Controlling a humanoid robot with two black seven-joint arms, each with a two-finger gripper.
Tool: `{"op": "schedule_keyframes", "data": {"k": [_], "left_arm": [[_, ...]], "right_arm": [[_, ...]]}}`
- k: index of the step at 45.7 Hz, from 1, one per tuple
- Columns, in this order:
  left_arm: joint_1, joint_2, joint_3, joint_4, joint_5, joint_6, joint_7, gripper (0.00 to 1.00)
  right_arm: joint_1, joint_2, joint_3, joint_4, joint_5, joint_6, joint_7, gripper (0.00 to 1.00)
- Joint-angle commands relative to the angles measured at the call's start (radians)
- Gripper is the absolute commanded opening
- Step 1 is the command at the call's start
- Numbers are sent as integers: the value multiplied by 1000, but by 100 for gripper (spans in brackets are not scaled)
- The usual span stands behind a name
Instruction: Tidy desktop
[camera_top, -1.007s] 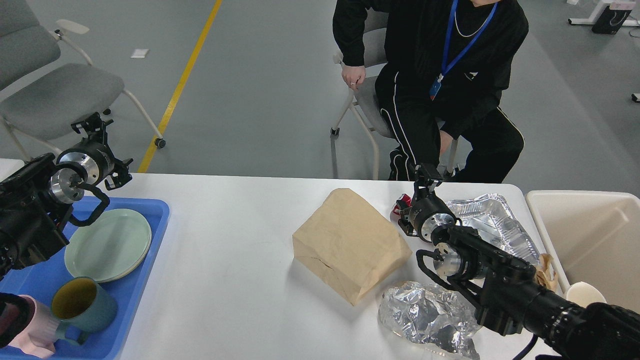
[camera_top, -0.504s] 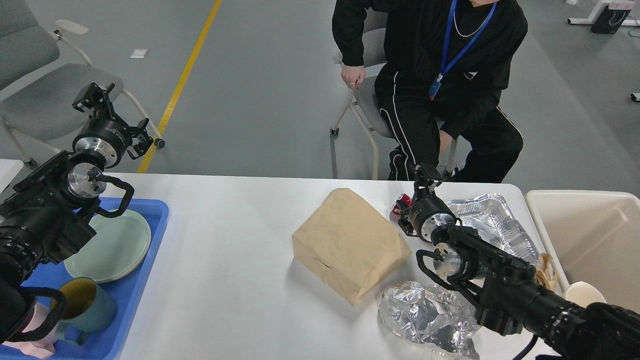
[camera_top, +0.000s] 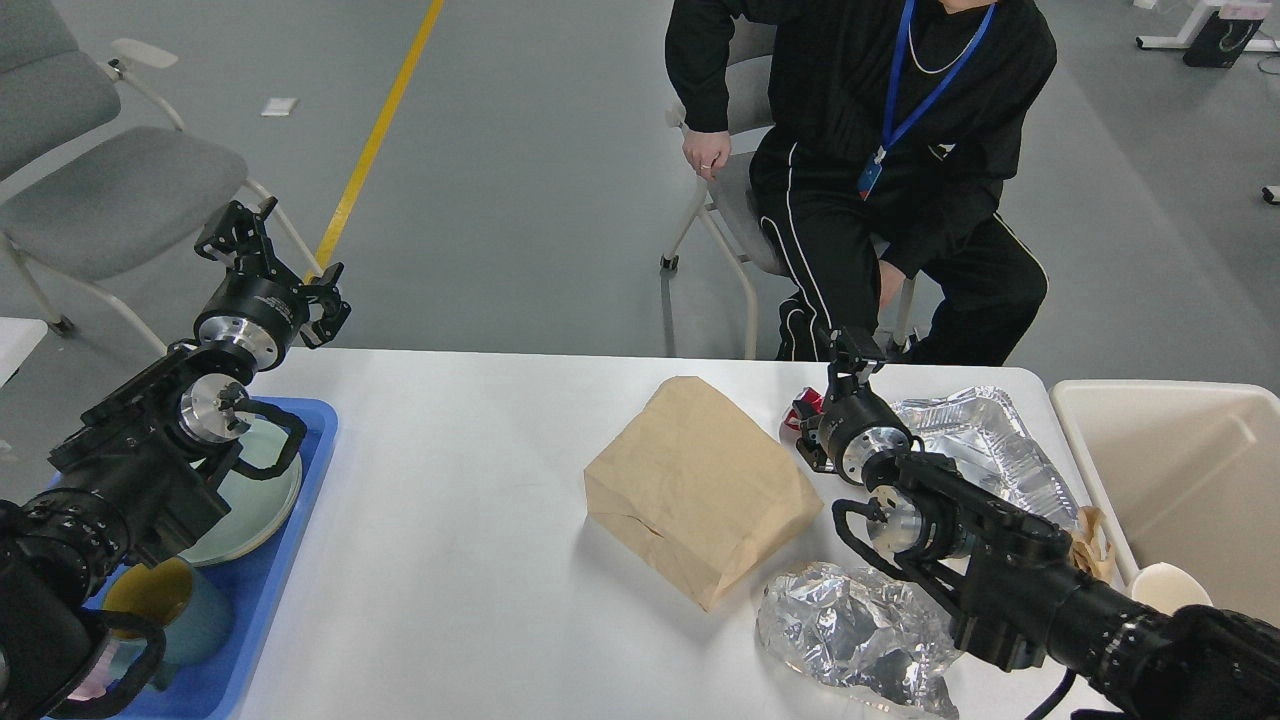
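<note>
The white desktop (camera_top: 450, 520) holds a brown paper bag (camera_top: 700, 490) at its middle. A crumpled foil sheet (camera_top: 860, 635) lies near the front right, and a foil tray (camera_top: 975, 435) sits at the back right. My left gripper (camera_top: 281, 266) hangs open and empty over the desktop's back left edge, above the blue tray's far corner. My right gripper (camera_top: 853, 350) points away at the back edge, above a small red item (camera_top: 806, 407). It is dark and seen end-on, so its fingers cannot be told apart.
A blue tray (camera_top: 312, 440) at the left holds pale green plates (camera_top: 262, 500) and a teal mug (camera_top: 150, 600), partly behind my left arm. At the right stand a beige bin (camera_top: 1180, 470) and a white cup (camera_top: 1168, 585). A seated person (camera_top: 880, 150) faces the desktop.
My left arm has swung to the right, bringing its open gripper from behind the tray's back edge to the desktop's back left edge. The right arm has not moved.
</note>
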Motion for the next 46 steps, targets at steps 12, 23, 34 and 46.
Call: {"op": "schedule_keyframes", "data": {"k": [12,23,34,46], "left_arm": [[24,-74,1,-1,2,-5,-80,96],[36,-74,-1,0,2,-4,-141,96],[93,-95,-14,-1,2,-8,-170,96],[104,-108,-8,0,2,-10,-321,96]], "right_arm": [[0,0,0,0,0,0,0,100],[0,0,0,0,0,0,0,100],[0,0,0,0,0,0,0,100],[0,0,1,0,0,0,0,100]]}}
